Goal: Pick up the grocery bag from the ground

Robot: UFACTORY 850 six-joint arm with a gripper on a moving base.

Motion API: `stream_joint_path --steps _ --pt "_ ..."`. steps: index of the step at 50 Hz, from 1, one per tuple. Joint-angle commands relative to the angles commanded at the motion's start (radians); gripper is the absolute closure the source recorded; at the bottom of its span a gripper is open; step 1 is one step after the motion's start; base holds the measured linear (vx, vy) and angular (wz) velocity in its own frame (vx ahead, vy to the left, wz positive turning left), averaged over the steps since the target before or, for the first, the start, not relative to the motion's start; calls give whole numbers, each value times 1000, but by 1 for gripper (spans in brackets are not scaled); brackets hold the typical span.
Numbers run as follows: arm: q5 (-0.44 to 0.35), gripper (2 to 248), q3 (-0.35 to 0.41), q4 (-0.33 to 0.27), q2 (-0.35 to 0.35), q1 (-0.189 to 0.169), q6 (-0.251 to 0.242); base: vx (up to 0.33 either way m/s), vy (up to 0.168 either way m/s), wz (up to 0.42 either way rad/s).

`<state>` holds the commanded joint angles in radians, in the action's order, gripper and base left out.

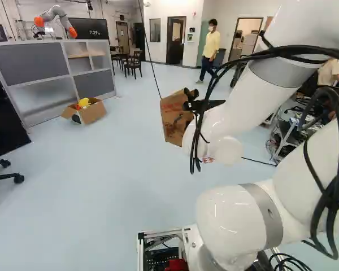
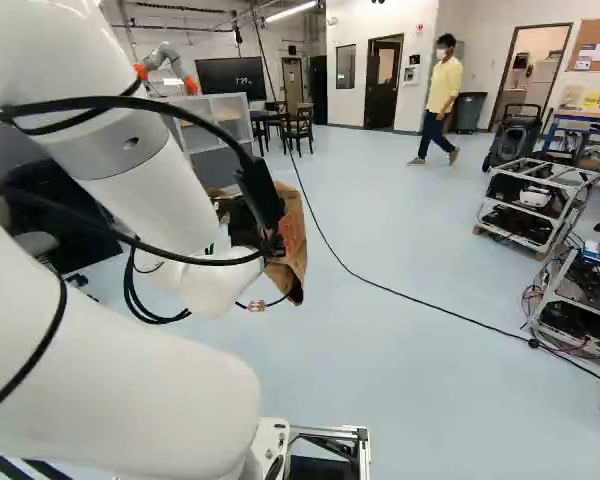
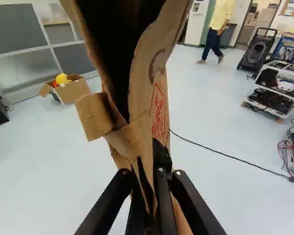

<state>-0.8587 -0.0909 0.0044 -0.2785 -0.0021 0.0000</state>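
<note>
Two jaws stand nearly closed, with only a thin fold of crumpled paper squeezed between them, so the brown grocery bag (image 3: 159, 110) is in their grip, its body spreading ahead of them and its dark mouth gaping. That narrow hold likely suits a body too wide to span, and carried this way the bag appears clear of the floor (image 1: 113, 180) beneath the jaws, so the lift looks all but done.
</note>
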Motion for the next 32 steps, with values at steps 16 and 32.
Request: stream_joint_path --steps 16,32 --pt "-14 229 4 -4 -1 2 0 0 0 0" --pt "-14 229 4 -4 -1 2 0 0 0 0"
